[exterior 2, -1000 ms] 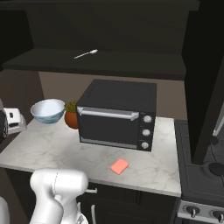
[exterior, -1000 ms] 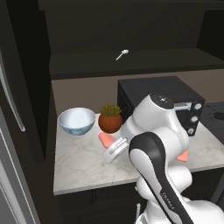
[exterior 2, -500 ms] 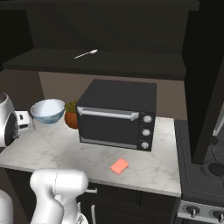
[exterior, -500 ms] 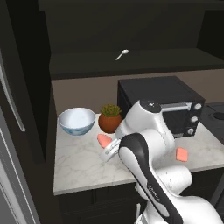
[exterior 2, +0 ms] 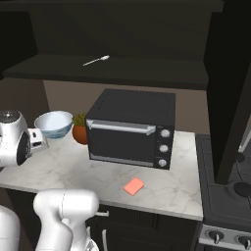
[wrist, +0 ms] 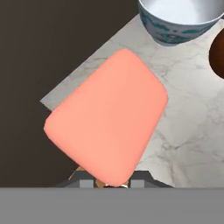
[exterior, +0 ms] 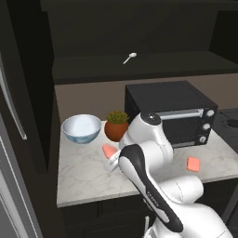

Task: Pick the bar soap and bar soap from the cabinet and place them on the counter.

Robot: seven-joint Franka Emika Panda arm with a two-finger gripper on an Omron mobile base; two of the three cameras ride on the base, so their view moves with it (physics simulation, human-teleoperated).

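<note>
Held bar soap (wrist: 107, 122) has shifted left over counter (exterior: 88, 176).

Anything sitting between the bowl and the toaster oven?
Yes: a small potted plant stands between the bowl and the toaster oven, seen in both base views.

Compared with a second ago, we see the arm swung further left over the counter (exterior: 83, 179), its wrist now nearer the bowl (exterior: 81, 128). The held bar soap (exterior: 109, 150) sits further left, closer to the bowl than before.
</note>
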